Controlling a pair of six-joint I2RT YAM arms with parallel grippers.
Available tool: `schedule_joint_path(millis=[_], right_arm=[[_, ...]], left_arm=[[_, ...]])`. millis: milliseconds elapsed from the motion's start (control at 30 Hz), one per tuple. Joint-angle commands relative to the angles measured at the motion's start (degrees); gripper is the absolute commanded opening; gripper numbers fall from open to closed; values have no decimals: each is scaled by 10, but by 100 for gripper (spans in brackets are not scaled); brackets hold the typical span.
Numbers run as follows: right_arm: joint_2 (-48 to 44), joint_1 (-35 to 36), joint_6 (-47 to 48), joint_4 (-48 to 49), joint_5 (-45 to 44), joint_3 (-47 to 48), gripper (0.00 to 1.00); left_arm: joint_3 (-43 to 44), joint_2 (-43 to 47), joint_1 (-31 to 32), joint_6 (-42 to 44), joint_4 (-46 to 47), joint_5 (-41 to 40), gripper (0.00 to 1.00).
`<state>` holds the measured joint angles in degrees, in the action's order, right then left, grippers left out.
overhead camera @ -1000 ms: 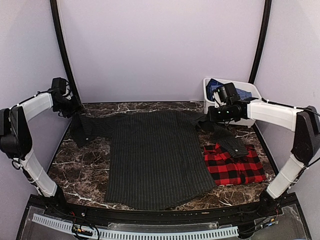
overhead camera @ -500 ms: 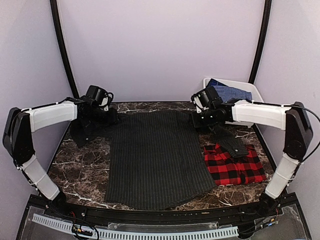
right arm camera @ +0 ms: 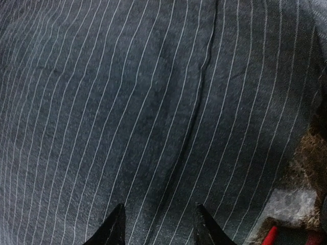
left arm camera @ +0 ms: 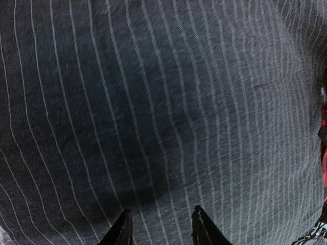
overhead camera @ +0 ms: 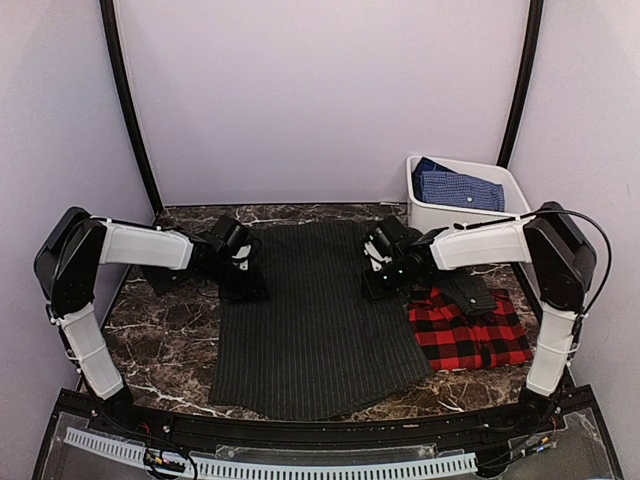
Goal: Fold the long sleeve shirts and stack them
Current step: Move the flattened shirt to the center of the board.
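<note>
The charcoal pinstripe shirt (overhead camera: pixel 315 320) lies spread flat in the middle of the table, and it fills the left wrist view (left arm camera: pixel 168 102) and the right wrist view (right arm camera: pixel 127 102). The red-and-black plaid shirt (overhead camera: pixel 470 335) lies folded at the right, with a dark sleeve (overhead camera: pixel 465 288) lying over its far edge. My left gripper (overhead camera: pixel 245 278) is low over the shirt's left edge. Its fingertips stand apart above flat cloth (left arm camera: pixel 161 217). My right gripper (overhead camera: pixel 378 272) is low over the shirt's right edge, also apart and holding nothing (right arm camera: pixel 158 214).
A white bin (overhead camera: pixel 428 212) holding blue cloth (overhead camera: pixel 458 188) stands at the back right. Bare marble table (overhead camera: pixel 160 330) shows left of the shirt. Another dark sleeve (overhead camera: pixel 165 272) lies behind my left arm. The purple walls stand close on three sides.
Both grippers have swept inward from the far outer corners to the shirt's two sides. The upper sleeve parts have stayed where they were.
</note>
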<state>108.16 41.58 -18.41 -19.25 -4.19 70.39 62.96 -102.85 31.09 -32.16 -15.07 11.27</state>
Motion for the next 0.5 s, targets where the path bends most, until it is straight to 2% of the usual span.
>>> schedule_joint_path(millis=[0,300,467], right_arm=[[-5,31,-16,4,12,-43,42],[-70,122,-68,-38,65,-127,38],[-108,157,-81,-81,91,-132,38]], left_arm=[[-49,18,8,4,-15,-4,38],[-160,114,17,-11,-55,-1,36],[-199,175,20,-20,-103,14,36]])
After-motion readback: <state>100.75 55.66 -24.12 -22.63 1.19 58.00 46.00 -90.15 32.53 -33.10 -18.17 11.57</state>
